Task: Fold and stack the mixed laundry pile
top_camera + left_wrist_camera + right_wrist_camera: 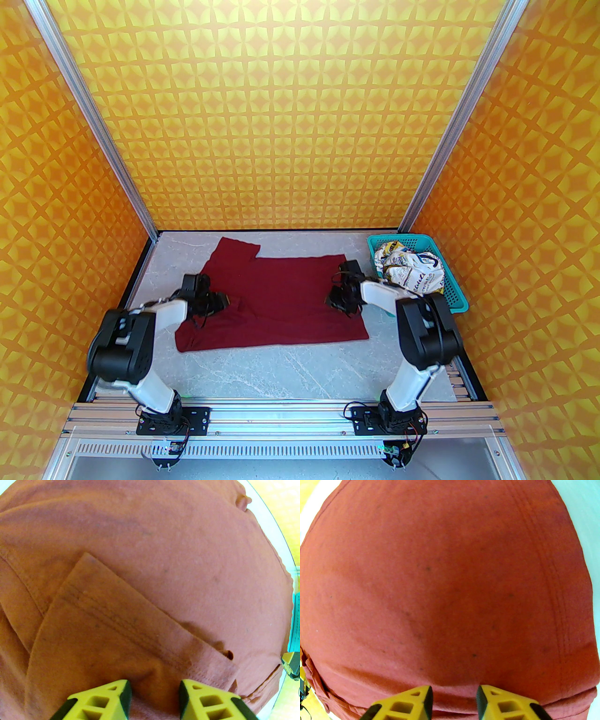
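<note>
Overhead, on the table (290, 370): dark red T-shirt (281, 300) lies spread flat, left gripper (219, 301) down on its folded-in sleeve (234, 307), right gripper (338, 299) on the opposite edge; white printed garment (415, 274) sits bunched in the teal basket (457, 300), far right. Left wrist: fingers (105, 698) partly apart astride the sleeve, nothing pinched; right wrist: fingers likewise gapped over the hem fold (346, 691), no grip. Judged step: first fold of the dark red T-shirt; next, both jaws must close on cloth and lift evenly.

We see a grey marbled tabletop (281, 370). A red shirt (281, 300) lies spread flat across its middle, and a teal basket (408, 241) sits at the far right corner.
</note>
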Robot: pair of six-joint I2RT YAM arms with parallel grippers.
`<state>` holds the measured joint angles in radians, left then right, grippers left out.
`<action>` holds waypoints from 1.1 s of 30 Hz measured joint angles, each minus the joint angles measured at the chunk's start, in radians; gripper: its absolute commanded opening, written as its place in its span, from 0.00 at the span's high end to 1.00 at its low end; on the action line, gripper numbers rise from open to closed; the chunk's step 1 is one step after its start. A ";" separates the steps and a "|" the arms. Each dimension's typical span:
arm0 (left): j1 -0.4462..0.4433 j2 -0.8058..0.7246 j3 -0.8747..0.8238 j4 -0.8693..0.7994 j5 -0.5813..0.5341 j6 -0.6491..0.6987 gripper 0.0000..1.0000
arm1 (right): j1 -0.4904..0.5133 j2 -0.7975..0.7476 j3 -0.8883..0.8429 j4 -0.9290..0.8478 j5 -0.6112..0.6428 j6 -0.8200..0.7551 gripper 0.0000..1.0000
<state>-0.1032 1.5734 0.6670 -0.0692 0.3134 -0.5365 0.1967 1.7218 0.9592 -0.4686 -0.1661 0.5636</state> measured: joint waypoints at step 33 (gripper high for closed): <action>0.022 0.040 0.129 -0.241 0.018 -0.001 0.53 | 0.087 -0.016 0.013 -0.145 0.089 0.004 0.62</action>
<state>-0.0811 1.6135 0.7963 -0.3099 0.3313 -0.5377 0.2840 1.7058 0.9722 -0.6140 -0.0772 0.5678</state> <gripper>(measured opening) 0.459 0.384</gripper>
